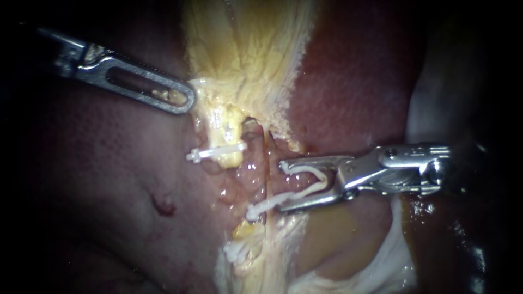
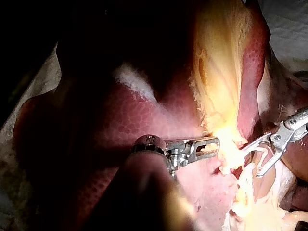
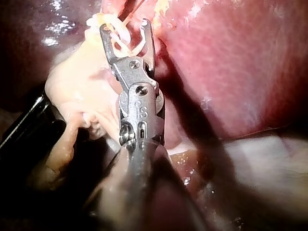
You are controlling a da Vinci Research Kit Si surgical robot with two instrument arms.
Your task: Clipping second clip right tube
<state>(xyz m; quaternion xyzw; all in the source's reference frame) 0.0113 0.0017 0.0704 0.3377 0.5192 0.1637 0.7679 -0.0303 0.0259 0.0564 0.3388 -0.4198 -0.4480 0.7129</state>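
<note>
**A:** Entry one: right instrument [image 1: 282,187]?

**B:** Steel shaft coming in from the right. Tool spread wide, both jaws seated on an open white V-shaped plastic clip [image 1: 297,195], left unclosed, I judge, so it can straddle.

**A:** Entry two: the target?

**B:** Thin orange-brown right tube [image 1: 255,173], at the clip's mouth. The first clip, closed, crosses it; the open one is still short of it.

**A:** Entry three: left instrument [image 1: 188,100]?

**B:** Windowed steel tip beside pale yellow fatty tissue [image 1: 245,65], probably to tension it. Tool's hold: cannot tell.

**A:** Sundries?

**B:** Two closed white plastic clips [image 1: 215,152] on the neighbouring tube.
</note>
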